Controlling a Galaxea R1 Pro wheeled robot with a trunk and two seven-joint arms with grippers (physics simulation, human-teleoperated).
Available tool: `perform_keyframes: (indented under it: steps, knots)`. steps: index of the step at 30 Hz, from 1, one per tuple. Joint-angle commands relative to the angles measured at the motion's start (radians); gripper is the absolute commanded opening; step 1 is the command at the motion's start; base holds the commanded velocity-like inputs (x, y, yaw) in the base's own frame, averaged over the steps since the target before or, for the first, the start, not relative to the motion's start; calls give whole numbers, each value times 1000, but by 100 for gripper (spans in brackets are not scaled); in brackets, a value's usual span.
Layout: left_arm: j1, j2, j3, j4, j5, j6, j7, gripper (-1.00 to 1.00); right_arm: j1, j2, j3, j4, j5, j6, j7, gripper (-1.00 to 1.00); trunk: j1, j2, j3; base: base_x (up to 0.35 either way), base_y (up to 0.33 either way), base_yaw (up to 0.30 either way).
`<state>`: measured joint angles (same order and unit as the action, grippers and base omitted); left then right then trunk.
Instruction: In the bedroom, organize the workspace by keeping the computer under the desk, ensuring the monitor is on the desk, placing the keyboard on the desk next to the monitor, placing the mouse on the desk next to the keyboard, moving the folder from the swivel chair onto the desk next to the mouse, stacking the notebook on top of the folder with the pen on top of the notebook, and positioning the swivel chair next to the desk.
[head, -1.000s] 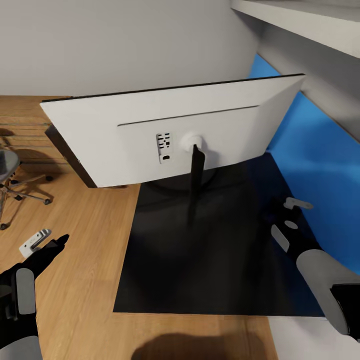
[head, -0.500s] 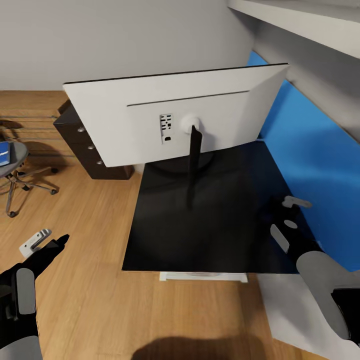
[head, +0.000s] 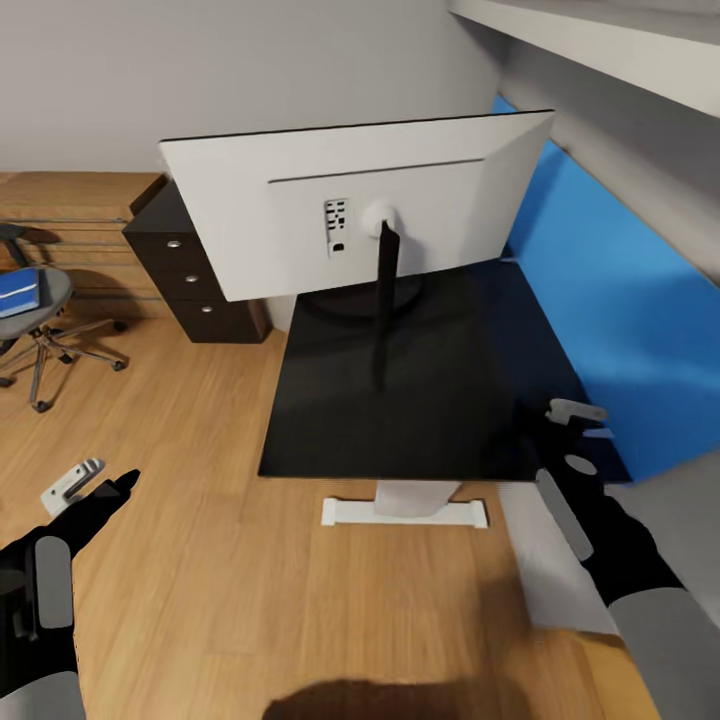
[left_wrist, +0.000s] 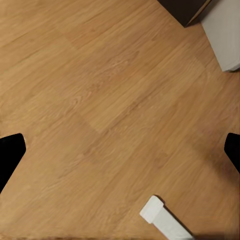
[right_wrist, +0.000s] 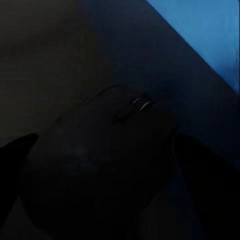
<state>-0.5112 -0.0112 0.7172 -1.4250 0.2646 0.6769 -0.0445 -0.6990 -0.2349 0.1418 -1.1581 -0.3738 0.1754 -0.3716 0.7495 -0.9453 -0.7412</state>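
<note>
Mouse (right_wrist: 100, 165) sitting between right end effector (head: 570, 440) fingers, near table (head: 330, 440) right front corner.
Monitor (head: 350, 215) standing at table's back; left end effector (head: 85, 480) hanging spread over floor; right's grip: can't tell.

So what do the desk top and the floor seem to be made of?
The desk top looks like a glossy black laminate or lacquered board, since it dimly mirrors the monitor stem; I cannot be sure which. The floor looks like light matte wood planks, with visible grain and seams.

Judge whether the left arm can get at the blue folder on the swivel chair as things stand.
Probably not without moving. The left pincer hangs open above bare floor, well apart from the swivel chair holding the folder. Nothing stands between them.
</note>
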Motion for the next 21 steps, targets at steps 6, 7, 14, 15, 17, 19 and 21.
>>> perform_keyframes:
  steps: [6, 7, 14, 15, 17, 19, 21]
  knots:
    - [-1, -1, -3, 12, 0, 4, -5, 100, 113, 18, 4, -244, -95, 184, -135, -100, 0, -1, -1, -333, 76, 0]
    - [-1, 0, -14, 20, 0, 4, -5, 100, 153, 22, 6, -303, -121, 225, -153, -100, 0, -1, -1, -333, 119, 0]
    - [-1, 11, -125, 215, -51, 4, -3, 100, 357, 27, 37, -409, -148, 288, -172, -100, 0, -1, -1, -333, 130, 0]
    - [-1, 15, -137, 241, -67, 4, -4, 100, 365, 27, 43, -409, -147, 287, -173, -100, 0, -1, -1, -333, 133, 0]
    - [-1, 42, -222, 459, -221, -1, -7, 100, 421, 38, 138, -403, -146, 283, -215, -100, 0, -1, -1, -152, 48, 0]
    - [-1, 41, -244, 577, -247, -33, -7, 100, 450, 40, 158, -380, -147, 279, -224, -100, -4, 6, 2, -43, 14, 0]
    - [-1, 42, -251, 693, -266, -113, -7, 100, 459, 42, 165, -328, -148, 270, -226, -100, -12, 20, 9, -22, 7, 0]
